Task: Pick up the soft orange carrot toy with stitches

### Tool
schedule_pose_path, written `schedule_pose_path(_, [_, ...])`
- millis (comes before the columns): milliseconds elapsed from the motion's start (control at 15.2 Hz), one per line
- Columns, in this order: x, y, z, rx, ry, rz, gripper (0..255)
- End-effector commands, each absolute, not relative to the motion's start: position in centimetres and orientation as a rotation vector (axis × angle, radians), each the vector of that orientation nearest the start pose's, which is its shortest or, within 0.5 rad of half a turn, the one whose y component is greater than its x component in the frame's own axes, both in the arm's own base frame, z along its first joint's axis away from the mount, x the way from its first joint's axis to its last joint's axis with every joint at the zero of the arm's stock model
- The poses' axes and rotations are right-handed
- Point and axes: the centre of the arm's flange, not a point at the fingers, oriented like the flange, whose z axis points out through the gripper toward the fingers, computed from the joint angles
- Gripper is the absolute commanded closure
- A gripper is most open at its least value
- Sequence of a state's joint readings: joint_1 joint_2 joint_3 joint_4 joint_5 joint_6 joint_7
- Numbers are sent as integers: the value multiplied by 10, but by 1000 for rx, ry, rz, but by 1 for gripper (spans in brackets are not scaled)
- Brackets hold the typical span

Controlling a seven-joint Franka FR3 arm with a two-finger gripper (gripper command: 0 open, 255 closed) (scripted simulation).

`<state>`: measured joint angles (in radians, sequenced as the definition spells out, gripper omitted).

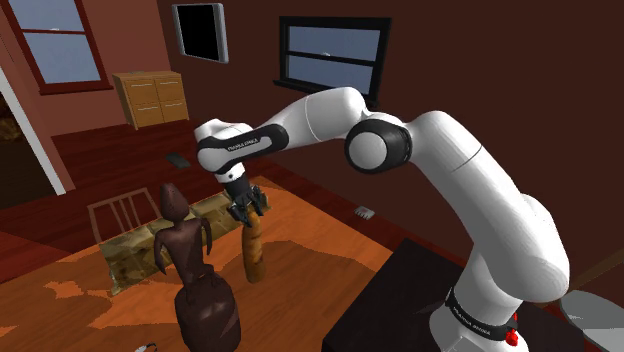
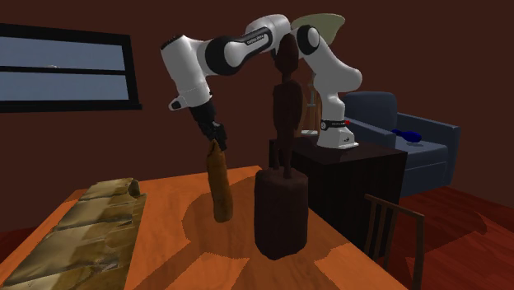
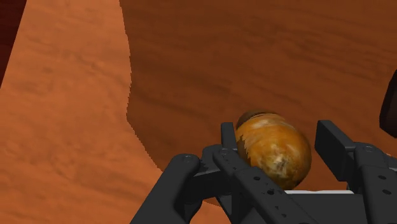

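The gripper [image 1: 246, 210] [image 2: 216, 140] [image 3: 278, 131] has the top end of the brownish-orange carrot [image 1: 253, 250] [image 2: 219, 185] [image 3: 273, 151] between wide-open fingers. The carrot is below it, slightly tilted, with its lower end at the table [image 1: 310, 265] [image 2: 177, 259] [image 3: 63, 127]. Whether it touches cannot be told. A dark statue [image 1: 195, 275] [image 2: 282, 206] stands near the gripper. A tan mat [image 1: 135, 250] [image 2: 82, 235] lies farther off.
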<state>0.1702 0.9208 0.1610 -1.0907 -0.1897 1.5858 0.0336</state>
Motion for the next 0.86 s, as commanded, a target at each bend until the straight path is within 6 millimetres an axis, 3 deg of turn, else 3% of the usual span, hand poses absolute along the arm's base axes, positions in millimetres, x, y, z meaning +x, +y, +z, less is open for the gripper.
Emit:
schedule_pose_path(0, [697, 182, 252, -3160, -485, 648, 255])
schedule_pose_path(660, [697, 182, 305, -3160, -485, 648, 255])
schedule_pose_path(792, [697, 182, 306, -3160, -485, 648, 255])
